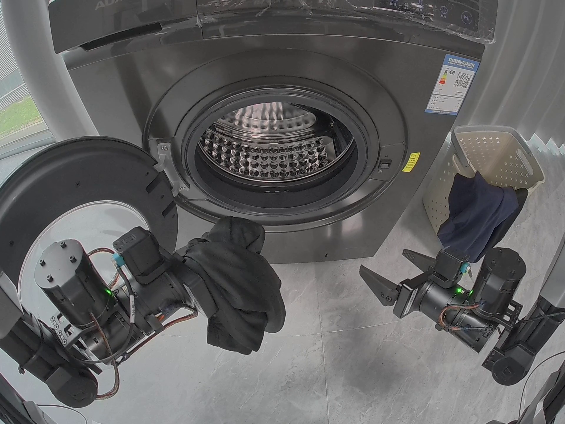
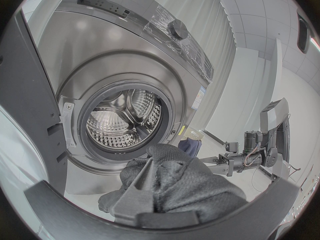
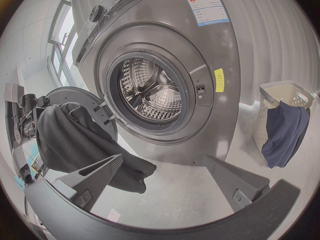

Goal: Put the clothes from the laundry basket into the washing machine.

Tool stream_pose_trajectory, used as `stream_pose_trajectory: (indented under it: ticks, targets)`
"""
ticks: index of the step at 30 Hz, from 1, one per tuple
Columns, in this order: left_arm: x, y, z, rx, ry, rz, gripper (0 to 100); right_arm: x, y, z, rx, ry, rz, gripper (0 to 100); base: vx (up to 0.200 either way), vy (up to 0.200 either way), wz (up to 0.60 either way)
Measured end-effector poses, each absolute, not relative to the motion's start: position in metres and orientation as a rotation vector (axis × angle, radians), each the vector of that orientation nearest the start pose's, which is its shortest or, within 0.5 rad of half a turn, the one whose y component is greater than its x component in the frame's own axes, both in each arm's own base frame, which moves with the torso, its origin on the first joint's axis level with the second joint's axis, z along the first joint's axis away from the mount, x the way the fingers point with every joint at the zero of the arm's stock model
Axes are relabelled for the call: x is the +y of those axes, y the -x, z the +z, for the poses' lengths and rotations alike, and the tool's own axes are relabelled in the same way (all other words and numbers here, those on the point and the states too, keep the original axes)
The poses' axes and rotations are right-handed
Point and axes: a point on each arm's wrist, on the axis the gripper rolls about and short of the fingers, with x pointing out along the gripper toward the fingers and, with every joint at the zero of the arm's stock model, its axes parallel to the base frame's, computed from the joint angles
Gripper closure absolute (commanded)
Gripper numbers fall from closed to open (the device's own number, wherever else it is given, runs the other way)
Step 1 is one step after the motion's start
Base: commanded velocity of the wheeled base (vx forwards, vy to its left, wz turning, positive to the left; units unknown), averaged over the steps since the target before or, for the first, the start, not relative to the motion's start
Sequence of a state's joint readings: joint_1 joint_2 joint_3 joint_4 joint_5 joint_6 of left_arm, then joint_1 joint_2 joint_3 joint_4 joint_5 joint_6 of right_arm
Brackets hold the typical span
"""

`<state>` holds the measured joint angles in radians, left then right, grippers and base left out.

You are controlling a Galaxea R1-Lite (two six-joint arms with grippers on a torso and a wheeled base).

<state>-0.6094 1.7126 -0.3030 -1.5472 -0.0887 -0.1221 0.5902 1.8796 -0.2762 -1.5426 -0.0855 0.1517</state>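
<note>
Black garment (image 1: pixel 241 284), navy cloth (image 1: pixel 477 216), cream basket (image 1: pixel 501 151)

One washing machine (image 1: pixel 282 60) is counted at 12 o'clock in the head view, with one round door (image 1: pixel 76 178) at 9 o'clock. One laundry basket (image 1: pixel 500 148) is counted at 3 o'clock. Two garments are counted: one black garment (image 1: pixel 241 284) at 7 o'clock and one navy garment (image 1: pixel 477 216) at 3 o'clock. Two grippers are counted: the left gripper (image 2: pixel 156 180) at 8 o'clock and the right gripper (image 1: pixel 382 261) at 4 o'clock. Two stickers are counted on the machine's front: one blue-and-white label (image 1: pixel 452 85) and one yellow sticker (image 1: pixel 411 162).
</note>
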Motion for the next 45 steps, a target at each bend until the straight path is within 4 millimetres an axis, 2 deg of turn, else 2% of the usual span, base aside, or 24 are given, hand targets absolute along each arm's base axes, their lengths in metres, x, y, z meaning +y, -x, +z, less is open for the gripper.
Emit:
stream_pose_trajectory:
  ticks: [19, 33, 39, 45]
  targets:
    - [-0.143, -0.198, 0.146, -0.069, 0.146, -0.714, 100, 0.144, -0.216, 0.105, 0.092, -0.129, 0.504, 0, 0.200, 0.000, 0.00]
    - [-0.147, -0.197, 0.145, -0.066, 0.146, -0.728, 100, 0.147, -0.197, 0.099, 0.137, -0.103, 0.564, 0, 0.000, 0.000, 0.00]
    - [-0.161, -0.204, 0.144, -0.072, 0.153, -0.745, 100, 0.153, -0.190, 0.102, 0.127, -0.108, 0.601, 0, 0.000, 0.000, 0.00]
    - [-0.185, -0.231, 0.137, -0.085, 0.142, -0.754, 100, 0.156, -0.186, 0.104, 0.122, -0.111, 0.619, 0, 0.000, 0.000, 0.00]
